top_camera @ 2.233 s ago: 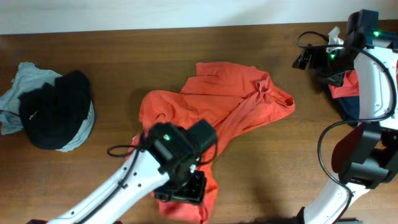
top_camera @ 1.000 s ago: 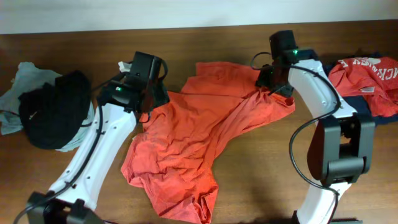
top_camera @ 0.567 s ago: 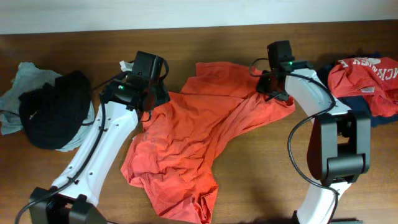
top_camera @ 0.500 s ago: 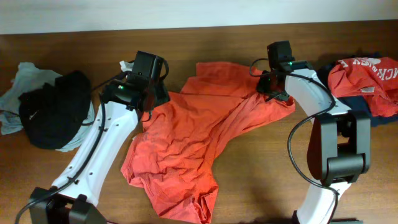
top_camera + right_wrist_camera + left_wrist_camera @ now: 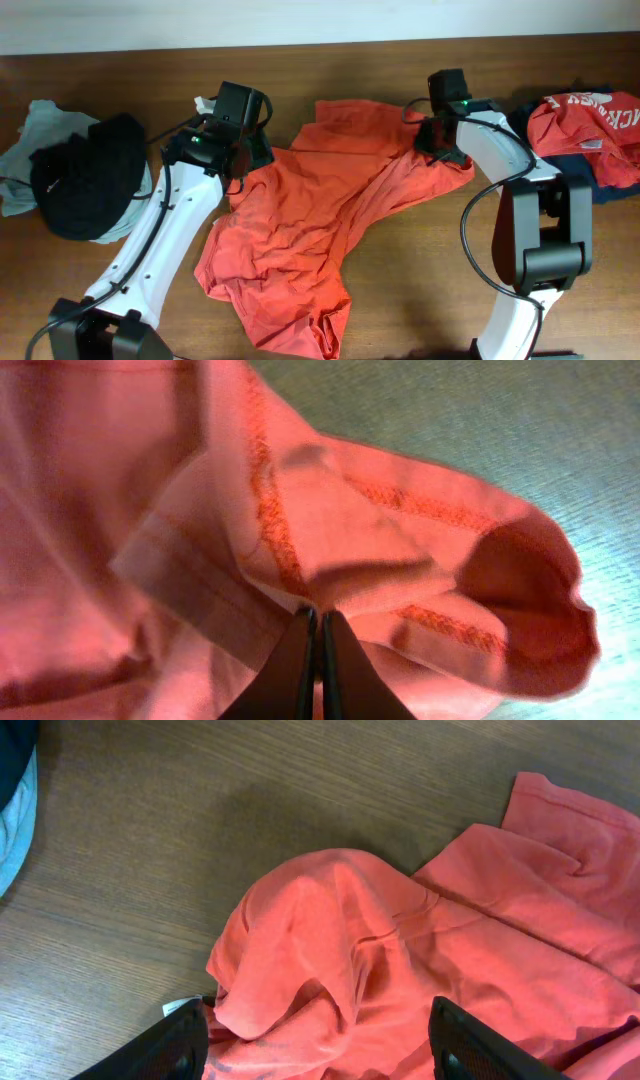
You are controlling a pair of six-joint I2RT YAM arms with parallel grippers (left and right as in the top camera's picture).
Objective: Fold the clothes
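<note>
**While your right claw grips a hem, the shirt lies unspread**

From overhead, the crumpled orange-red short-sleeved cloth T-shirt sprawls across the middle of the brown wooden counter. Its long axis runs diagonally from the near-left edge up to the far right. Your right claw sits at that far-right end. Your left claw hangs over the far-left bulge, so each arm is nearest its own corner.

On your left wrist view, that claw stands wide and empty, with the bunched cloth directly below and ahead of it.

On your right wrist view, the claw is clamped tight on a stitched hem fold. You will likely have to draw that end outward along the diagonal.
</note>
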